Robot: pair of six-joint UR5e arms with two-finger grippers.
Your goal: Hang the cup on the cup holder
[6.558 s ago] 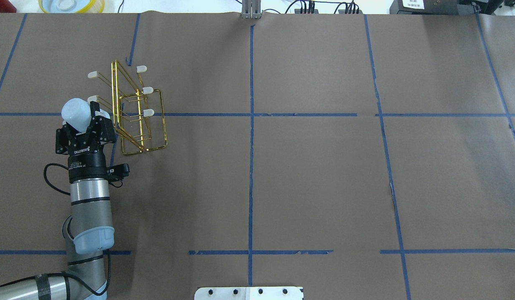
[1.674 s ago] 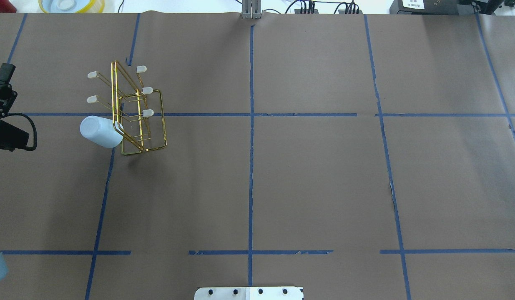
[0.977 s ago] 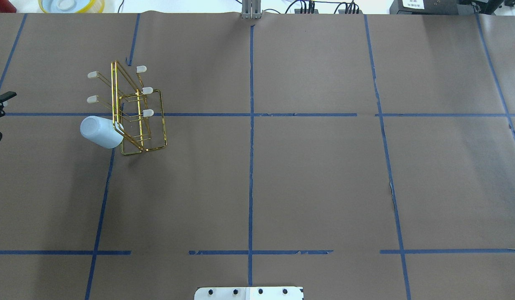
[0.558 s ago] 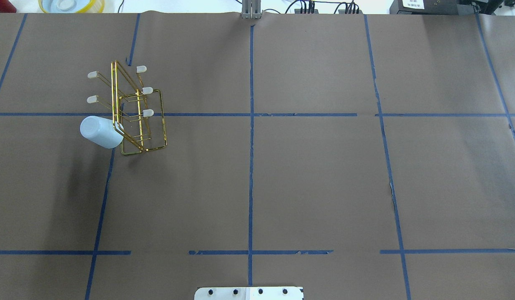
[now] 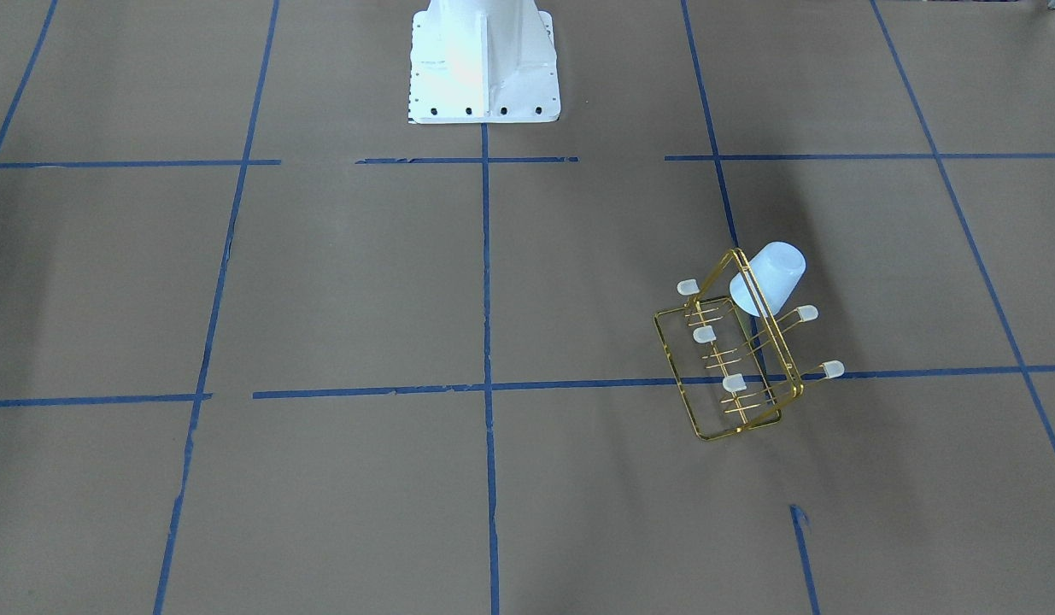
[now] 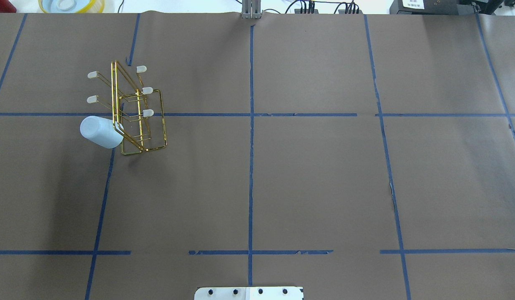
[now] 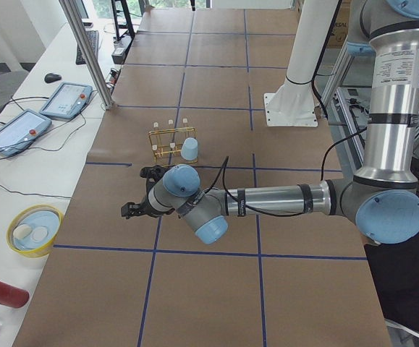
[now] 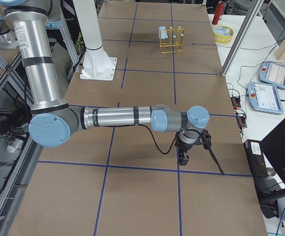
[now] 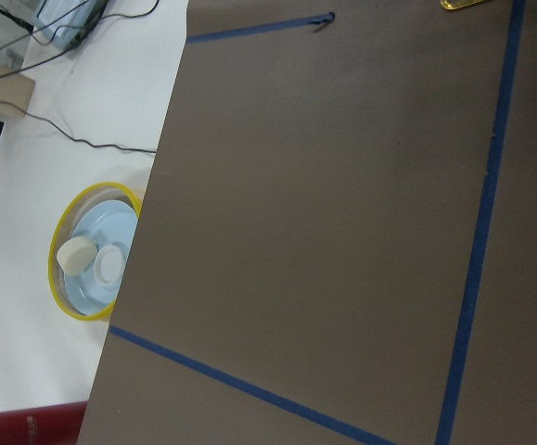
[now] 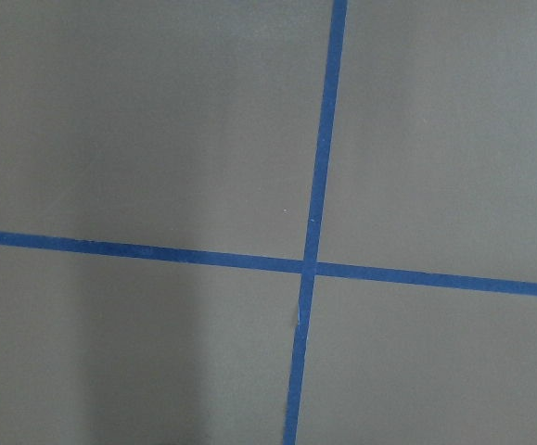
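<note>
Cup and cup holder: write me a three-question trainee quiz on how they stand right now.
1. True or false: the cup stands upright, well apart from the cup holder.
2. How many prong caps are bare? A: three. B: five. C: six.
3. Short answer: which holds the cup, the left pincer or the right pincer?

Key: 1 false, it hangs tilted on a prong, base outward. 2 B. 3 neither, both are well away from it.
</note>
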